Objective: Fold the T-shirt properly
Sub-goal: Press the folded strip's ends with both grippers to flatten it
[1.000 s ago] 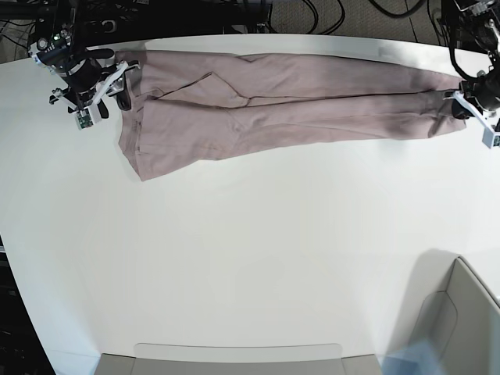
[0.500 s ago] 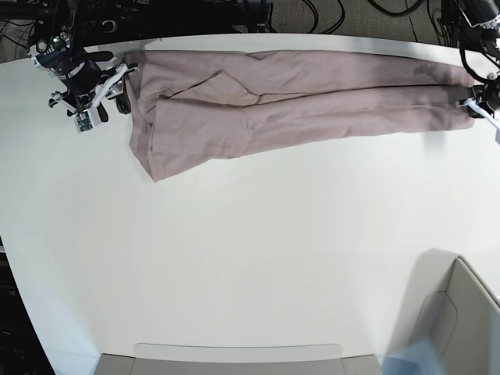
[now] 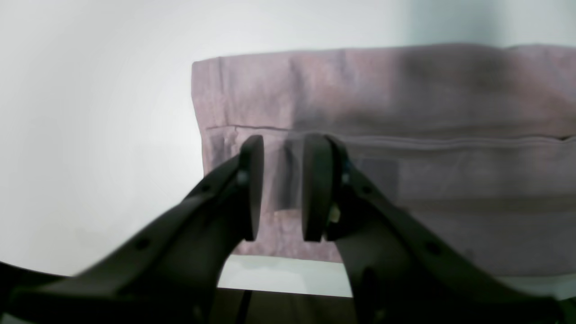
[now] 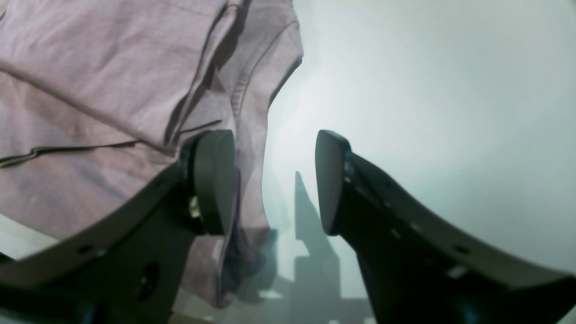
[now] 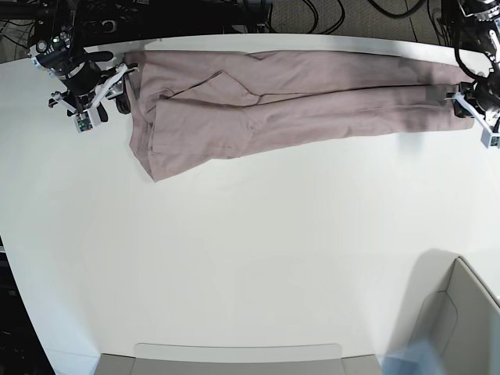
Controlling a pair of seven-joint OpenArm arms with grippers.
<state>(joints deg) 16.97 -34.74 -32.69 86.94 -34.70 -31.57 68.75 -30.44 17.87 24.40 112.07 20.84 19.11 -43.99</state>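
While both black pincers stand apart, the soft mauve T-shirt (image 5: pixel 297 98) lies long, creased — on the smooth white table (image 5: pixel 250 258).

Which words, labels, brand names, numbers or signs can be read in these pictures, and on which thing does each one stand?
None can be read.
T-shirt: plain cloth in all three views; no print and no neck label shows.
Table: bare white surface, no marks.
Left hand and right hand: plain dark fingers, no lettering.
Grey container at the table's corner: no text shows.
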